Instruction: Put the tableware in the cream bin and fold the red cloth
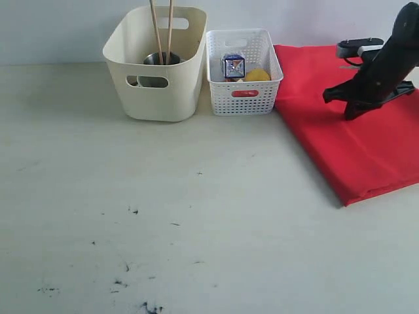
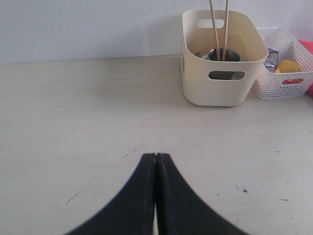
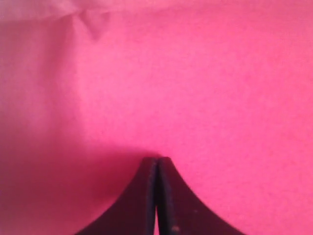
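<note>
The cream bin stands at the back of the table. A pair of light chopsticks leans upright in it beside a steel cup. The left wrist view shows the bin, chopsticks and cup far ahead of my left gripper, which is shut and empty over bare table. The red cloth lies folded flat at the right. My right gripper hovers just over it, shut, with only red cloth around its tips. The left gripper is outside the exterior view.
A white lattice basket stands between the bin and the cloth, holding a small carton and a lemon. Small dark specks dot the pale table near the front. A plain wall runs behind.
</note>
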Tool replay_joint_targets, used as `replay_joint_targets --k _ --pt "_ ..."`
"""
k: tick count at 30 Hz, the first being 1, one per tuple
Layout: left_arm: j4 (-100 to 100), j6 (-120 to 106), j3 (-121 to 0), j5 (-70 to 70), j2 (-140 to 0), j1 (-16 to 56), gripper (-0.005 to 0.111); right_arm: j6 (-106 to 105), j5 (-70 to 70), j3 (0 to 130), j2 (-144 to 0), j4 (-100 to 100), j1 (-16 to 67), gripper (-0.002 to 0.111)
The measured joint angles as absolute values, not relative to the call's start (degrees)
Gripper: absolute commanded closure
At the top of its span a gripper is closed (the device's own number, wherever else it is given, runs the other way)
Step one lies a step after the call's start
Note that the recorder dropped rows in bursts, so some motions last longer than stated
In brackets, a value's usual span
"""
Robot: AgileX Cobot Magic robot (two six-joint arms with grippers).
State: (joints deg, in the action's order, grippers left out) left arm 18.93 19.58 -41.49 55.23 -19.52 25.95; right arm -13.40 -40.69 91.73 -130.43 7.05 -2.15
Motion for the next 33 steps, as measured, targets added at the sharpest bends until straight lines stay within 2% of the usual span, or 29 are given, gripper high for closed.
replay_joint_targets --k 10,16,20,27,33 --pt "18.9 19.6 -41.5 55.2 -19.5 26.0 0.107 0.8 -35.5 93.4 -134.1 8.7 -2.1 0.108" --pt "18.9 19.6 -41.5 55.2 -19.5 26.0 0.107 2.7 -28.9 95.6 -137.3 21.2 -2.1 0.108" --pt "18.9 19.6 -41.5 55.2 -19.5 26.0 0.107 2.7 -29.6 99.0 -139.2 24.3 -2.1 0.108" --pt "18.9 19.6 -41.5 55.2 -19.5 26.0 0.107 2.7 -31.8 100.7 -139.0 22.0 -2.3 0.108" --pt "18.9 19.6 -41.5 55.2 -19.5 26.0 0.107 4.3 -37.0 100.2 -135.9 11.8 -1.9 0.108"
